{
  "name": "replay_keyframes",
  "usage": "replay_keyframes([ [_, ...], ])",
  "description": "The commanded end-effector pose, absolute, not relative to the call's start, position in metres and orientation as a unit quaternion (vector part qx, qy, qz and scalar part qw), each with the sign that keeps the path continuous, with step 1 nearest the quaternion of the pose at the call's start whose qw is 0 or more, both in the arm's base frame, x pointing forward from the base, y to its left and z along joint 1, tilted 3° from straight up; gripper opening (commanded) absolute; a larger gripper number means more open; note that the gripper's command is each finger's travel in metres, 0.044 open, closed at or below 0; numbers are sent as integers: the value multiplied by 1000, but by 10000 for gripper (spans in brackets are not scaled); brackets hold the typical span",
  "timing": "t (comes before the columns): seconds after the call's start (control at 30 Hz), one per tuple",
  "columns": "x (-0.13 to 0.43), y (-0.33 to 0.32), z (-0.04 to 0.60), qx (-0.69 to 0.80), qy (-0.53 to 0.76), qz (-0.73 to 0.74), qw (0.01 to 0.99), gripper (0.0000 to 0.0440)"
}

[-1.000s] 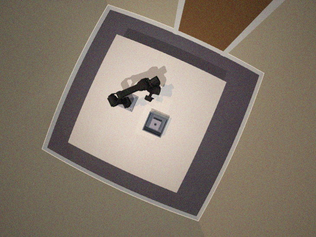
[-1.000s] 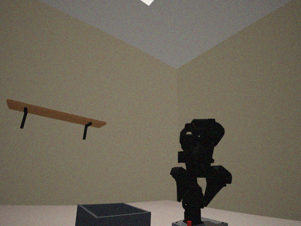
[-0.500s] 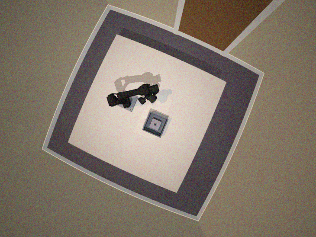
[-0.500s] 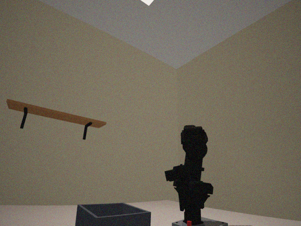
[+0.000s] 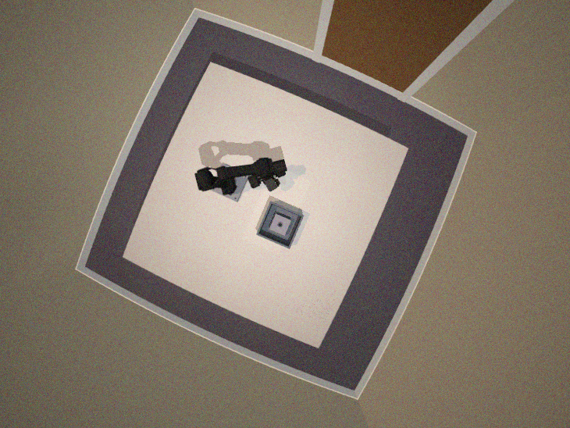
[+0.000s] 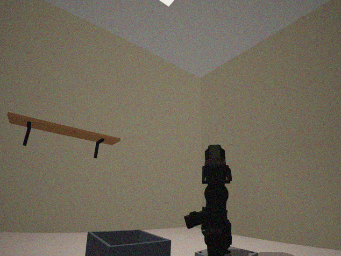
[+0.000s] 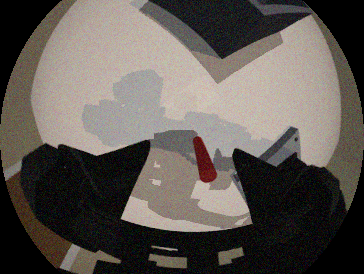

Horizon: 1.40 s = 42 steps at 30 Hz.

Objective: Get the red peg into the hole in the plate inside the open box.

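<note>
Red peg (image 7: 204,160): a short, plain rod with a rounded end, seen in the wrist view between the open fingers, untouched, outside the box. Open box (image 5: 261,224) (image 6: 140,247) (image 7: 215,30): dark blue-grey, square, upright on the worktop. Plate (image 5: 272,228): pale, square, at the bottom of the box, its small dark central hole (image 5: 279,224) unfilled.
</note>
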State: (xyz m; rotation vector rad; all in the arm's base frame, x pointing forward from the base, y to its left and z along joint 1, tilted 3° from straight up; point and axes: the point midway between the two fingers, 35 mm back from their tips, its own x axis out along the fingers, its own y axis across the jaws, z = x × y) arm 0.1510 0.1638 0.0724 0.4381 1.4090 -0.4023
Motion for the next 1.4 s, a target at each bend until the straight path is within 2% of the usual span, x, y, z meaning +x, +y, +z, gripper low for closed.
replay_keyframes([
  [0.0, 151, 163, 57, 205, 638, -191, 717, 436],
  [0.1, 151, 163, 47, 205, 641, -196, 714, 397],
  [0.5, 146, 156, 24, 191, 655, -237, 692, 86],
  [0.63, 146, 155, 23, 183, 657, -248, 688, 13],
  [0.73, 153, 156, 35, 182, 646, -244, 700, 0],
  [1.37, 194, 143, 126, 229, 575, -256, 742, 2],
])
